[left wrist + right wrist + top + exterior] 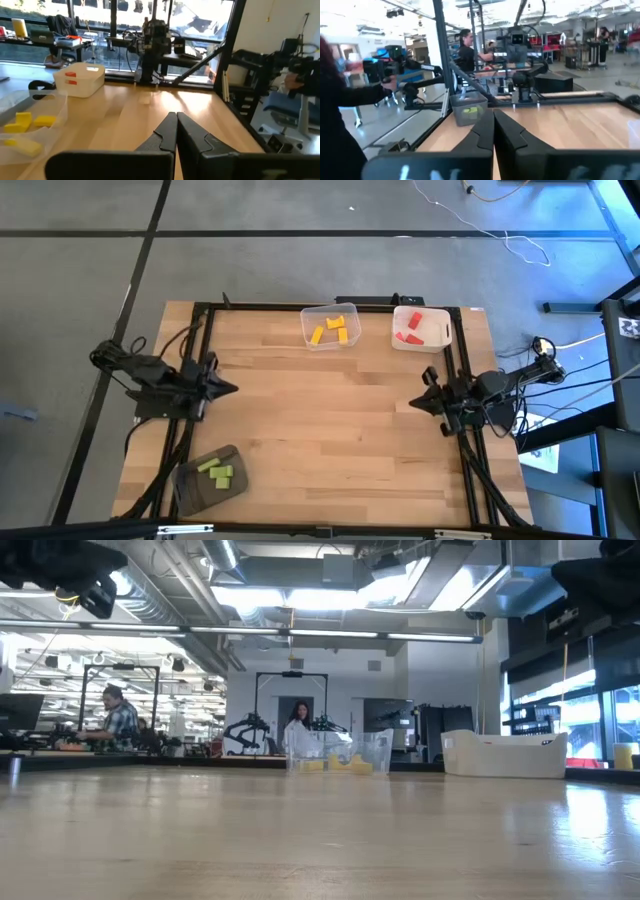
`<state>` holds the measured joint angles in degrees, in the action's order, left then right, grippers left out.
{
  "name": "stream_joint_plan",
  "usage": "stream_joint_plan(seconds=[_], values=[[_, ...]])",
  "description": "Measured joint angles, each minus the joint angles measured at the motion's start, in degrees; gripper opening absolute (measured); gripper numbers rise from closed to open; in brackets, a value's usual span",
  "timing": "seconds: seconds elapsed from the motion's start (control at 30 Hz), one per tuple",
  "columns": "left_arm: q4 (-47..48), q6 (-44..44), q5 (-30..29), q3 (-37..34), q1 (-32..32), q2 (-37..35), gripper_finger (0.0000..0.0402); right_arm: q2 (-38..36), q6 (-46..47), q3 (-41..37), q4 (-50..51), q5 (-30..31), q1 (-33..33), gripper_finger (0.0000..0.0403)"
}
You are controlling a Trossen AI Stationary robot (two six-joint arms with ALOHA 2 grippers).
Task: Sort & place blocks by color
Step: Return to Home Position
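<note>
The yellow-orange blocks [332, 330] lie in a clear bin [312, 313] at the table's far edge; they also show in the low view [338, 764] and the left wrist view [25, 123]. The red blocks [418, 328] lie in a white bin [398, 341] to its right. The light green blocks [216, 471] lie in a dark grey tray [192, 489] at the near left corner, which the right wrist view [468, 112] also shows. My left gripper [233, 389] [176, 119] hovers shut at the table's left side. My right gripper [414, 404] [493, 118] hovers shut at the right side. Neither holds anything.
A black frame [330, 305] runs along the table's far edge and down both sides past the arm bases. Bare wood [330, 410] lies between the two grippers. People show in the room beyond the table in the low and right wrist views.
</note>
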<state>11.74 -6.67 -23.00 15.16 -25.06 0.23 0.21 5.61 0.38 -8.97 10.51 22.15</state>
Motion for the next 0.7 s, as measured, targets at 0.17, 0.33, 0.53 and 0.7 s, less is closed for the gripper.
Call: stream_joint_plan(seconds=[0.17,0.33,0.53,0.7], values=[[-2.82,2.34,-0.42,-4.51,0.00,0.00,0.0000,0.00,-1.62,0.00,0.18,-0.23,0.00,0.0000],[-10.33,6.22,0.66,-9.79,0.01,-0.02,0.0000,0.00,-1.65,0.00,1.09,-0.51,0.00,0.0000],[-16.10,7.09,2.39,-14.71,0.02,0.00,0.0000,0.02,-1.43,0.00,4.20,-1.32,0.00,0.0000],[-17.03,7.05,4.24,-14.73,0.02,-0.02,0.0000,0.02,-1.53,0.00,5.39,-1.27,0.00,0.0000]])
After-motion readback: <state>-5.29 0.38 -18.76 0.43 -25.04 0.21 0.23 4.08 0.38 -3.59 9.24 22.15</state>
